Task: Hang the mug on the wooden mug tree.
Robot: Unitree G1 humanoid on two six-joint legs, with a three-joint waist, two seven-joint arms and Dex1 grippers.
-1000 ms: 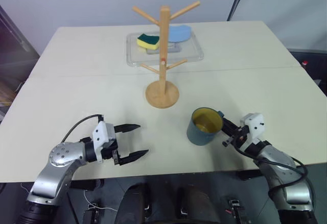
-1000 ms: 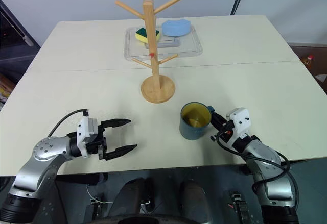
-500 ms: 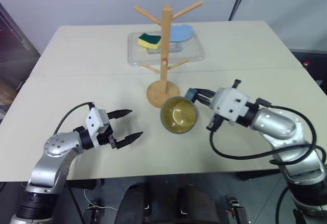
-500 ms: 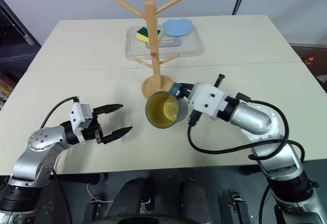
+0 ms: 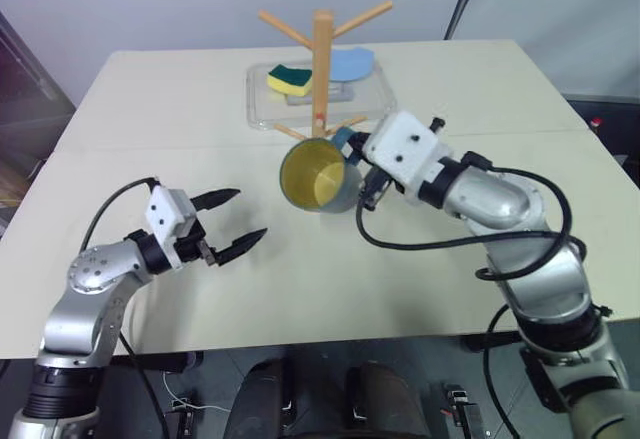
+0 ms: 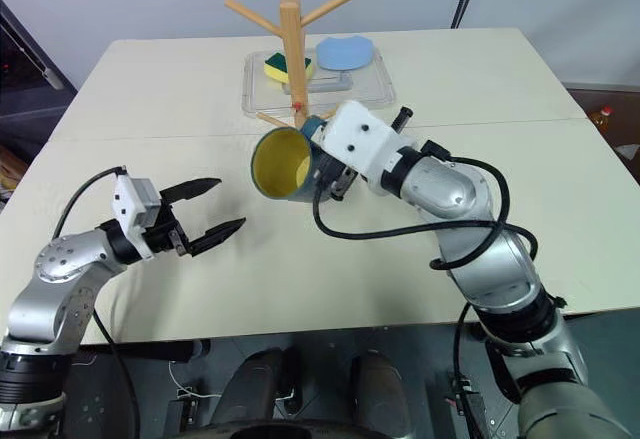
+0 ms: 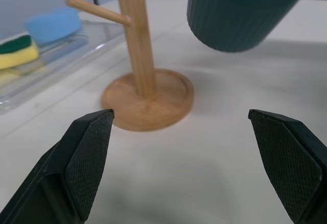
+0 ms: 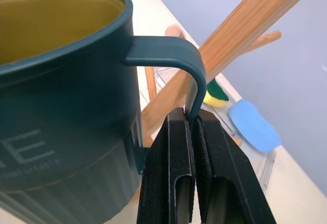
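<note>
Two grippers: we see both over the near half of the table (image 5: 520, 179), one empty and one loaded.
Left gripper (image 5: 230, 223): nearest to us on the left, fingers spread wide apart with nothing between them, hovering above the tabletop and pointing toward the middle.
Right gripper (image 8: 193, 127): fingers pressed together on the lower part of the mug's handle, a thin pinch on one narrow strip.
Mug (image 5: 318, 175): lifted clear of the table at centre, tipped partway so the yellow inside faces us, just in front of the mug tree's lower pegs.
Mug handling: we judge it rigid, ribbed on its lower wall and fairly light; held by the handle alone it could swivel in the pinch, so slow moves suit it.
Where to hold: we think the handle grip leaves the loop's upper part free for a peg, though the fingers take up some of the opening.
Mug tree (image 5: 321, 69): just beyond the mug, upright; we judge it light enough to tip if a peg is pushed hard.
Tray (image 5: 262, 109): farthest, clear, holding a yellow sponge (image 5: 289, 80) and a blue sponge (image 5: 351, 63).
</note>
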